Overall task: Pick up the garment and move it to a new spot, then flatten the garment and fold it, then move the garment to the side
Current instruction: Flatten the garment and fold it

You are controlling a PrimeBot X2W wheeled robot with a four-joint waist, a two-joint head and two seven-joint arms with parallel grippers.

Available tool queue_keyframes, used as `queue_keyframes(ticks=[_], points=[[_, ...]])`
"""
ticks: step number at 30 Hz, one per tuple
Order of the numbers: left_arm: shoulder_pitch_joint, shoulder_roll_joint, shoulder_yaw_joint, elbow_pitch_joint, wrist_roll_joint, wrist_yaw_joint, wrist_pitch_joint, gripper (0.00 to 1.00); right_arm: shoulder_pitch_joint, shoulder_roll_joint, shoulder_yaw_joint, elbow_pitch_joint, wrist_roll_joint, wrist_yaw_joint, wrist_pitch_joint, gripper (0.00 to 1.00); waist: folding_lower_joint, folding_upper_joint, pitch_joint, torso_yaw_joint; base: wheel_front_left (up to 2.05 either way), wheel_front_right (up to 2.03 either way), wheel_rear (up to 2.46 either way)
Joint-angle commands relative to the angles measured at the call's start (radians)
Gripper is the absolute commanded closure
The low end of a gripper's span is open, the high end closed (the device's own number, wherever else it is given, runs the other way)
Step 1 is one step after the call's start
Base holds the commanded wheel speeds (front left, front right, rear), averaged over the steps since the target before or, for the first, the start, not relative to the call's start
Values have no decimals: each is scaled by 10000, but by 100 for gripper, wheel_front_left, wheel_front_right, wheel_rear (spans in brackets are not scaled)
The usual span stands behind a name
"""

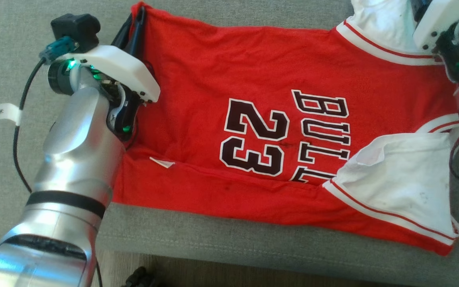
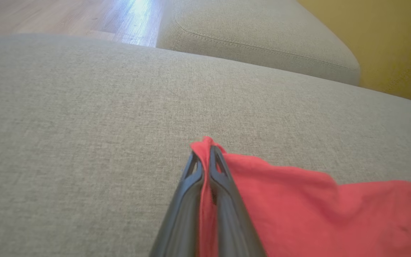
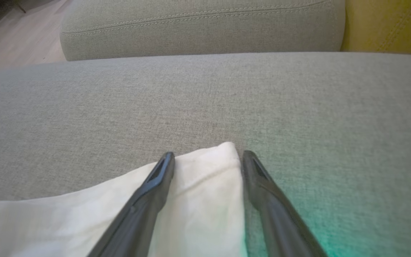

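Left end effector (image 2: 205, 152) pinches jersey (image 1: 253, 71) corner; right end effector (image 3: 208, 154) gapes over white edge, grey cushion (image 3: 205, 92) beyond.

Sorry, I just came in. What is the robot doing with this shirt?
The robot is handling a red Bulls 23 jersey spread on a grey sofa cushion. Its left gripper is shut on a red corner. Its right gripper is open, fingers on either side of a white part of the jersey.
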Motion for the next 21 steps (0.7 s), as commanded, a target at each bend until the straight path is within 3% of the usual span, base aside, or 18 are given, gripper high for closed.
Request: queue_keyframes(ticks=[1,9,21], points=[[-357,370,151,-199,-124,-60,-115,100,-35,131,170,13,98,37,-26,100,-1,0,-11,-31,0,0,0],[-231,702,71,-49,-329,-60,-216,100,-206,383,603,-82,641,37,-818,100,-1,0,-240,-398,0,0,0],[707,1416,329,-827,-457,48,-296,100,609,362,1198,-1872,2147,37,-1876,100,-1,0,-1152,-1058,0,0,0]])
